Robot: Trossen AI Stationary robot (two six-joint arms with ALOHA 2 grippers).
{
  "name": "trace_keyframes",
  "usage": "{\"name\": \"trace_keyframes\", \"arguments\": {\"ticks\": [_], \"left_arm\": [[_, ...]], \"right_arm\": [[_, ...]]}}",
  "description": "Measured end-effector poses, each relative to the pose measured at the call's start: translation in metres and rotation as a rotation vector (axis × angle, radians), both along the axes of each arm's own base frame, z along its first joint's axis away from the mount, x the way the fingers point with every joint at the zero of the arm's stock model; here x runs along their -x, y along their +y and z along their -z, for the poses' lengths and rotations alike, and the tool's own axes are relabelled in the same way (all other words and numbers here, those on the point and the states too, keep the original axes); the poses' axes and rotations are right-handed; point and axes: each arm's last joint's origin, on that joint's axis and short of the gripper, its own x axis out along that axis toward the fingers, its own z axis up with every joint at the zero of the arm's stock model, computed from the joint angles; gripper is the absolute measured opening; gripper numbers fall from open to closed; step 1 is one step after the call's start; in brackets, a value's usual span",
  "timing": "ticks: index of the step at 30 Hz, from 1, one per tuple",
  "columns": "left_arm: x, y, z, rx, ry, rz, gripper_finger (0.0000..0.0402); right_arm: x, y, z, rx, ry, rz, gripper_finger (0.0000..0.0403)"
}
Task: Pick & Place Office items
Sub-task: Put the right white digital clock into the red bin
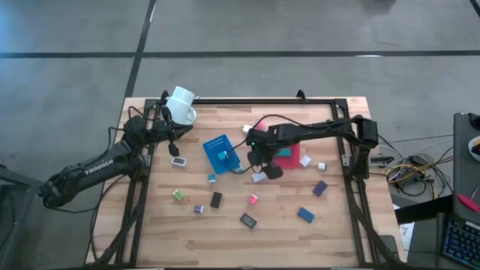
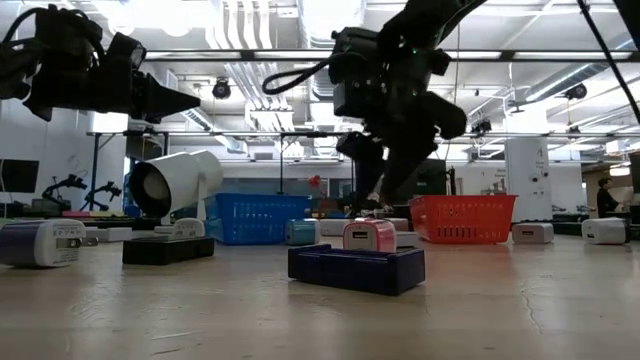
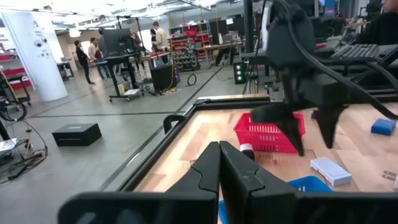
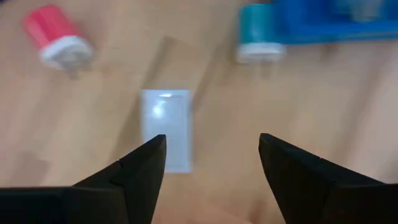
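Note:
Small office items lie scattered on the wooden table. A flat white block (image 4: 166,127) lies on the table near its middle, between the blue tray (image 1: 221,152) and the red tray (image 1: 288,159). My right gripper (image 4: 211,152) hangs open just above this block, pointing steeply down and touching nothing. One fingertip stands over the block's near end. A red-and-white item (image 4: 56,34) and a teal one (image 4: 261,34) lie beyond it. My left gripper (image 3: 219,163) waits shut at the table's far left, level and holding nothing.
A white mug (image 1: 181,103) lies on its side at the far left corner. Pink (image 1: 253,199), black (image 1: 216,199), blue (image 1: 305,215) and green (image 1: 178,195) blocks lie toward the near edge. A black frame rail (image 1: 262,100) borders the table.

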Motion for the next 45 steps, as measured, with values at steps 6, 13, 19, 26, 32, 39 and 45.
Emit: {"name": "trace_keyframes", "arguments": {"ticks": [6, 13, 19, 26, 32, 39, 45], "left_arm": [[0.0, 0.0, 0.0, 0.015, 0.0, 0.0, 0.0013], [0.0, 0.0, 0.001, 0.016, 0.002, 0.0, 0.001], [0.0, 0.0, 0.001, 0.014, 0.004, 0.0, 0.0012], [0.0, 0.0, 0.001, 0.014, 0.006, 0.0, 0.001], [0.0, 0.0, 0.001, 0.013, 0.005, 0.0, 0.001], [0.0, 0.0, 0.001, 0.011, 0.006, 0.0, 0.001], [0.0, 0.0, 0.001, 0.008, 0.008, 0.0, 0.0013]], "right_arm": [[-0.002, 0.008, 0.009, -0.035, 0.033, -0.019, 0.0244], [-0.003, 0.033, 0.021, 0.085, 0.082, -0.069, 0.0242], [-0.01, 0.04, 0.04, 0.203, 0.108, -0.063, 0.0242], [-0.012, 0.035, 0.048, 0.169, 0.134, -0.062, 0.0234], [-0.009, 0.035, 0.043, 0.163, 0.123, -0.075, 0.0165], [-0.008, 0.027, 0.027, 0.144, 0.068, -0.018, 0.0144], [-0.002, 0.013, -0.011, 0.033, -0.083, -0.013, 0.0144]]}}
